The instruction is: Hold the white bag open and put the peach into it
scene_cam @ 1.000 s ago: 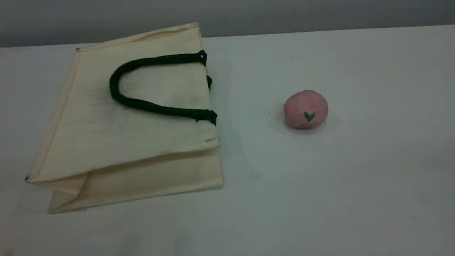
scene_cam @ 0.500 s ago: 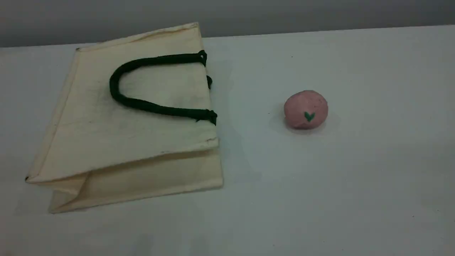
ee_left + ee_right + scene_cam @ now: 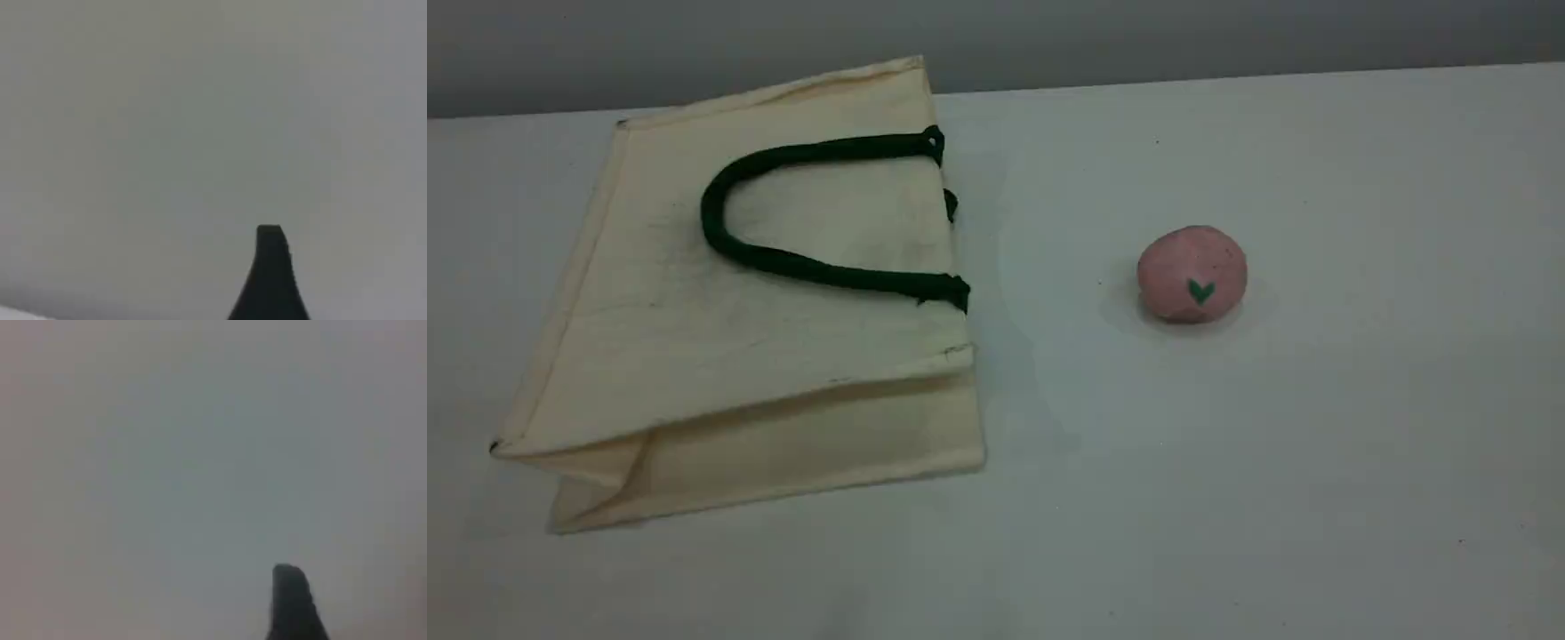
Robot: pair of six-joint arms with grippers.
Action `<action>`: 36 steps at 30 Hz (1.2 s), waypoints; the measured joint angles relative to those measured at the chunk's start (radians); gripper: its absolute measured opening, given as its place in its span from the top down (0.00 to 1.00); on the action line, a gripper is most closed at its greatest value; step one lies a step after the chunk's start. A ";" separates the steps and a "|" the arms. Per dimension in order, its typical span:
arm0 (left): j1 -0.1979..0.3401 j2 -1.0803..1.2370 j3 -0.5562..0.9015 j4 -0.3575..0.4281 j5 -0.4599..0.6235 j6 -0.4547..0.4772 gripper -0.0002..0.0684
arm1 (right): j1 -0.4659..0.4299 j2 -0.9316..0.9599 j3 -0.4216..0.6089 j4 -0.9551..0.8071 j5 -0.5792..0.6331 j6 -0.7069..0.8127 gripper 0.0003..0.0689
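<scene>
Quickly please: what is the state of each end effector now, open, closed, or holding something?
Left end effector: closed, holding nothing.
Right end effector: open or closed cannot be told; nothing seen in it.

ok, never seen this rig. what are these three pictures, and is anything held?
Two robot arms work at one table. The wide picture is from a fixed camera looking across it; neither arm shows there. On it lie a white bag, flat on its side with a dark green handle, and a pink peach to its right, not touching. The two grey pictures come from cameras on the wrists: each shows only one dark tip, of the left pincer and the right pincer, against blank grey. Nothing is held.
</scene>
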 joint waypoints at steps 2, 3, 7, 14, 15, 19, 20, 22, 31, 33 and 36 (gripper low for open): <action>0.000 0.000 -0.039 0.000 0.031 0.000 0.26 | 0.000 0.031 -0.060 0.000 0.063 0.000 0.44; 0.000 0.001 -0.061 0.002 0.057 0.001 0.26 | 0.000 0.048 -0.091 -0.001 0.096 -0.003 0.44; 0.000 0.043 -0.142 0.003 0.170 0.004 0.26 | 0.000 0.126 -0.203 -0.006 0.214 -0.048 0.44; 0.000 0.211 -0.281 0.000 0.363 0.101 0.26 | 0.000 0.258 -0.320 -0.005 0.321 -0.174 0.44; 0.000 0.243 -0.294 0.000 0.380 0.124 0.26 | 0.000 0.272 -0.326 -0.005 0.321 -0.188 0.44; 0.000 0.369 -0.347 -0.006 0.426 0.172 0.26 | 0.000 0.301 -0.349 -0.002 0.319 -0.201 0.44; 0.000 0.402 -0.358 -0.006 0.428 0.179 0.26 | 0.000 0.308 -0.356 -0.002 0.320 -0.205 0.44; 0.000 0.460 -0.382 -0.006 0.454 0.212 0.26 | 0.000 0.322 -0.372 -0.002 0.319 -0.225 0.44; 0.000 0.690 -0.502 -0.006 0.456 0.379 0.26 | 0.000 0.393 -0.417 -0.002 0.300 -0.268 0.44; 0.000 0.730 -0.534 -0.006 0.455 0.377 0.26 | 0.000 0.423 -0.419 -0.003 0.292 -0.277 0.44; 0.000 0.789 -0.595 -0.023 0.456 0.372 0.26 | 0.000 0.476 -0.452 -0.005 0.316 -0.281 0.44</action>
